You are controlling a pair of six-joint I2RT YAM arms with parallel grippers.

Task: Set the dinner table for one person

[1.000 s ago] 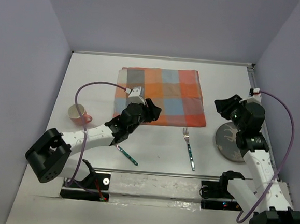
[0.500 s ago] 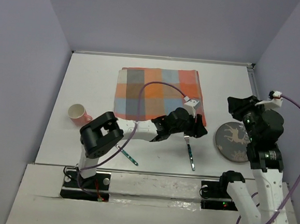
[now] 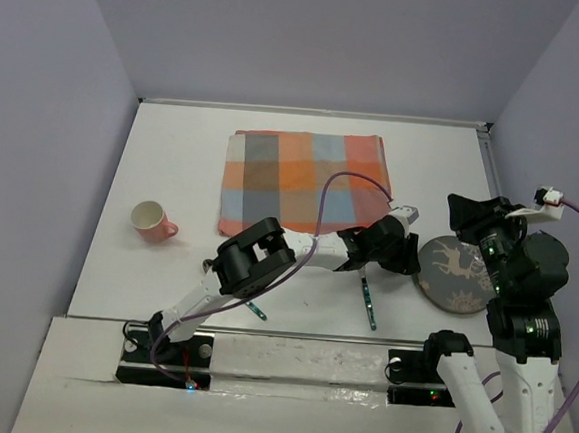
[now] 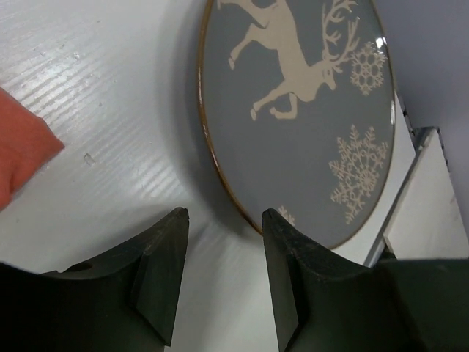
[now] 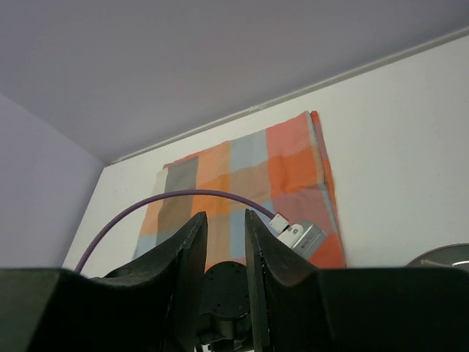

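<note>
Here the left gripper (image 4: 223, 275) hovers low over the white table (image 4: 110, 117), fingers apart and empty. The plate (image 4: 308, 110) lies just beyond one fingertip. The raised right gripper (image 5: 226, 249) shows a narrow gap.

Soft, even overhead light leaves the white bench (image 3: 173, 167) bright in the top view, and the shadows on it are faint and blurry-edged. In the left wrist view the plate (image 4: 308, 110) is sharp, with a small glint on its rim and a soft shadow along its left edge, while the left pincer (image 4: 223, 220) is dark and out of focus. The right wrist view is dimmer, the cloth (image 5: 242, 165) slightly soft, the right pincer (image 5: 223, 216) a black blur near the lens.
</note>
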